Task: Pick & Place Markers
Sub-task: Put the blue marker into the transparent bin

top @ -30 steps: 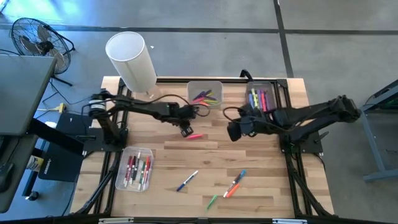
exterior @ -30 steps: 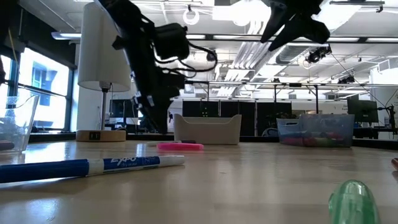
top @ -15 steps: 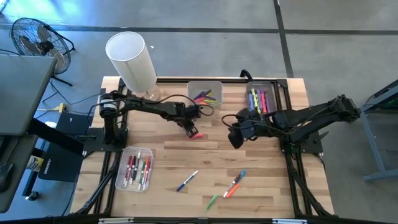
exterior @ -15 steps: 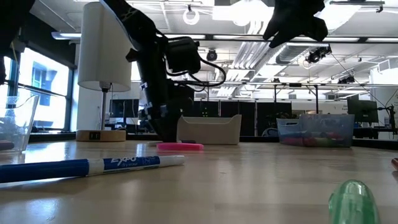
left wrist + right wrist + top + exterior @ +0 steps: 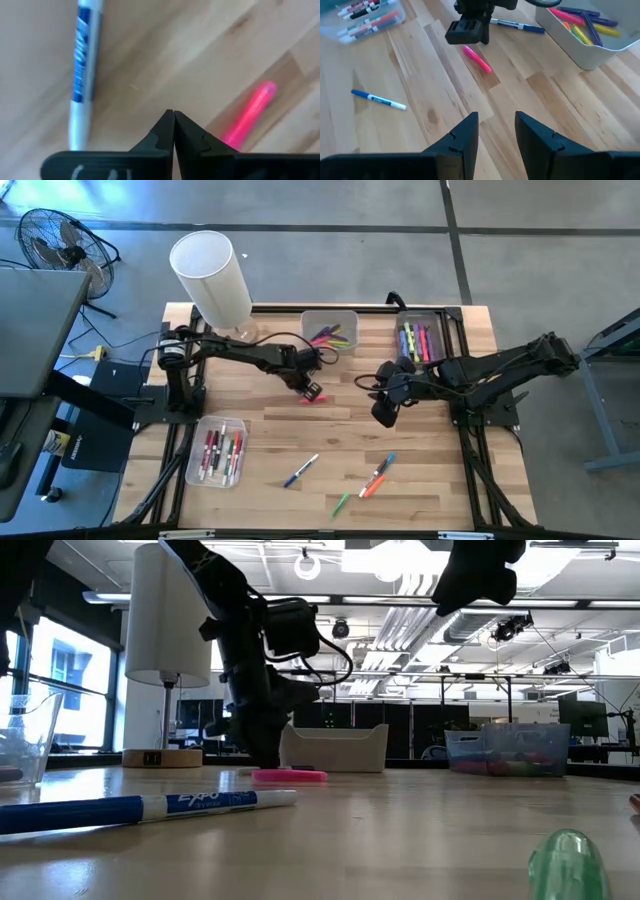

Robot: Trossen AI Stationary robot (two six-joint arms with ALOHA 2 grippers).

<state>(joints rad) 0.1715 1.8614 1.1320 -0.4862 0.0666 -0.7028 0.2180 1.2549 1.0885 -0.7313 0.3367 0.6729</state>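
Both arms were built of dark, near-black links with rounded joint housings. Black cables looped loosely beside the wrist of each arm. The left gripper (image 5: 311, 391) carried two flat black fingers (image 5: 192, 137) that tapered to wedge-shaped tips. The right gripper (image 5: 384, 414) carried matching black fingers (image 5: 538, 135) with stepped, angular profiles, mounted on a black crossbar.

Bins (image 5: 330, 330): three. Loose markers (image 5: 300, 471): about six. Lamp (image 5: 211, 277): one.

Overhead looks straight down; low camera skims the tabletop; wrist cameras close (sharing pink marker (image 5: 477, 59)).
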